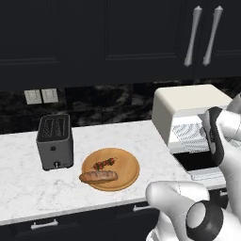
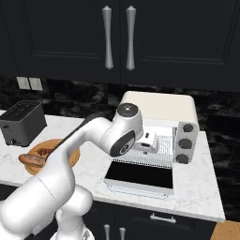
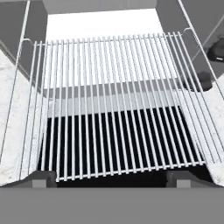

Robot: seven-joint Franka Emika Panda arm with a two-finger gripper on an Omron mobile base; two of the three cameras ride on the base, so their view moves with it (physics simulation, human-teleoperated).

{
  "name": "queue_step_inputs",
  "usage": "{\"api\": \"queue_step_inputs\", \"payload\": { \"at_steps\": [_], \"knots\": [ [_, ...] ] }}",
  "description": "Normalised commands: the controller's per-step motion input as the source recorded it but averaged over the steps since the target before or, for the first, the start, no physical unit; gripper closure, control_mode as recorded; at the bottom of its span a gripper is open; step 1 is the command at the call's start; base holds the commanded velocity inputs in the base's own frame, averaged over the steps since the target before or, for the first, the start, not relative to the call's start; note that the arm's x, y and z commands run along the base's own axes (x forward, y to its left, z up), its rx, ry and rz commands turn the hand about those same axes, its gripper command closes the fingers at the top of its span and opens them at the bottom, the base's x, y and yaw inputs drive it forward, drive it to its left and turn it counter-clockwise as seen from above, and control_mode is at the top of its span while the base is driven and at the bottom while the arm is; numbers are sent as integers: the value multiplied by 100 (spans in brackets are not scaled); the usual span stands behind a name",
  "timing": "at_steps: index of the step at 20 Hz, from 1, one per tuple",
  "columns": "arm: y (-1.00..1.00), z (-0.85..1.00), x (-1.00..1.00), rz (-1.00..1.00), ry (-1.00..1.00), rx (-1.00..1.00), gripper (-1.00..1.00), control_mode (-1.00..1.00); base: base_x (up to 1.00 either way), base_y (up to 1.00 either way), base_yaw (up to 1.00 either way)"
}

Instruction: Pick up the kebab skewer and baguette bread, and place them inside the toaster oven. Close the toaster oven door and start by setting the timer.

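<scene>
The kebab skewer and the baguette bread lie side by side on a round wooden board on the counter, left of the toaster oven. The toaster oven door hangs folded down, flat and open. The wire rack is slid out over it and carries nothing. My gripper hovers just above the rack's front edge, open, with nothing between its fingertips. From the right base view the hand sits at the oven's mouth, far from the skewer and bread.
A dark grey slot toaster stands left of the board. Three dark knobs line the oven's right side. Dark cabinets with metal handles hang above. The marble counter has free room in front of the board.
</scene>
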Motion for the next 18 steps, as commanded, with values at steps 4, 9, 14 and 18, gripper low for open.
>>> {"api": "queue_step_inputs", "payload": {
  "at_steps": [4, 9, 14, 18],
  "knots": [
    [81, 36, -3, 4, 1, 0, -100, -100, 0, 0, 0],
    [75, 16, 0, 13, 1, 0, -100, -100, 0, 0, 0],
    [67, 6, -6, 18, 0, 0, -100, -100, 0, 0, 0],
    [84, 0, -11, 20, 0, 0, -100, -100, 0, 0, 0]
  ]
}}
